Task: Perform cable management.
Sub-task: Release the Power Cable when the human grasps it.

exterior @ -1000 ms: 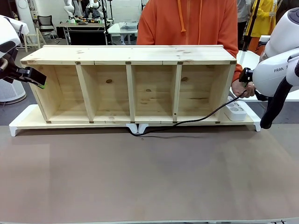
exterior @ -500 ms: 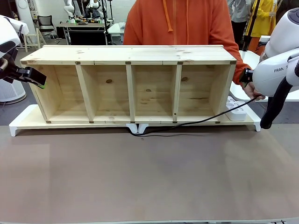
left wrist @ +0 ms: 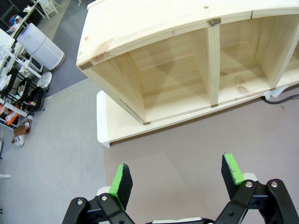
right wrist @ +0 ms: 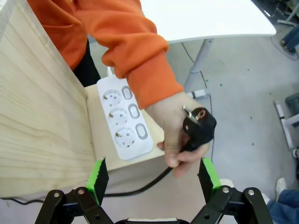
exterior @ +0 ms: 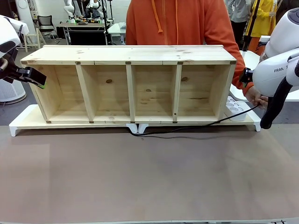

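A: Where is the long thin black power cable (exterior: 187, 125) at this moment?

B: It lies along the front foot of the pale pine shelf unit with four open compartments (exterior: 131, 84), on the brown bench (exterior: 149, 177); its round black plug (right wrist: 198, 127) is pinched in the person's hand (right wrist: 177, 126), the one in the orange sleeve, just beside the white three-socket power strip (right wrist: 124, 116) at the shelf's right end.

A: And the robot's own hands?

B: The right hand (right wrist: 152, 175) hangs above the plug with its green pads wide apart, holding nothing; the left hand (left wrist: 175, 179) hovers off the shelf's left end, also spread wide and empty.

A: What could go wrong from here?

B: I judge a handover is the step in hand; if the right hand closes while fingers (right wrist: 175, 161) are wrapped round the plug, it could nip them, since the pads flank the person's grip closely; closing on the thin cord below instead could let it slip through; the prongs point upward and could foul a pad.

A: Anything on the cable itself?

B: The slack near the white feet at the shelf's middle could snag if the plug end is pulled hard; that might drag the power strip off its ledge.
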Motion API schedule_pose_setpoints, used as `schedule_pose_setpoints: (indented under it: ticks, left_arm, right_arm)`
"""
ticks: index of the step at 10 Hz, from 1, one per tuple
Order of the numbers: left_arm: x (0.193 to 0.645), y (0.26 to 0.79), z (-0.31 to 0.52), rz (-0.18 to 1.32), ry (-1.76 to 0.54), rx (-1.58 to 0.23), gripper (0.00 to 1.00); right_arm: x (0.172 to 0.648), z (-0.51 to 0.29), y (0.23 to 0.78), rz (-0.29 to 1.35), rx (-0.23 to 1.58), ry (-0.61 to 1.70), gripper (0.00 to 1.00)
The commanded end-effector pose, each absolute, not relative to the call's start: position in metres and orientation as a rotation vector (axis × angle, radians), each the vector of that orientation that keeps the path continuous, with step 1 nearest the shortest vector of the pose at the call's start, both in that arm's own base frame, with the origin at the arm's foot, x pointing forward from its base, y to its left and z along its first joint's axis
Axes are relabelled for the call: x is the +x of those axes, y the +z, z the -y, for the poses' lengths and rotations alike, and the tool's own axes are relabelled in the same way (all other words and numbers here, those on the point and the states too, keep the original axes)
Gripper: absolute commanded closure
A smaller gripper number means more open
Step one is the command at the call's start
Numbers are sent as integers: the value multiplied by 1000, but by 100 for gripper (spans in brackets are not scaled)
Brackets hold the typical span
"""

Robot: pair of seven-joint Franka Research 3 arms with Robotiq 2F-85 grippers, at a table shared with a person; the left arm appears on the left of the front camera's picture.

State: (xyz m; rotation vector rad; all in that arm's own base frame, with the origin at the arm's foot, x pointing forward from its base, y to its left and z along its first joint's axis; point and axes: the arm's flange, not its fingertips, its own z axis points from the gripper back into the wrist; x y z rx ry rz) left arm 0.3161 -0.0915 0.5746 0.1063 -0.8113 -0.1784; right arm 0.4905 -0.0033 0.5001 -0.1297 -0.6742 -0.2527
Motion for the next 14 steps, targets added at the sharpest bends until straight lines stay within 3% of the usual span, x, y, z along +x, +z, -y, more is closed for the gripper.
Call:
schedule_pose_setpoints:
  ticks: [1, 14]
  left_arm:
    - [316, 575, 91, 812, -174, 106, 0]
    - [316, 575, 91, 812, -174, 106, 0]
  right_arm:
    - [491, 3, 499, 669, -122, -260, 0]
    - [491, 3, 499, 669, -122, -260, 0]
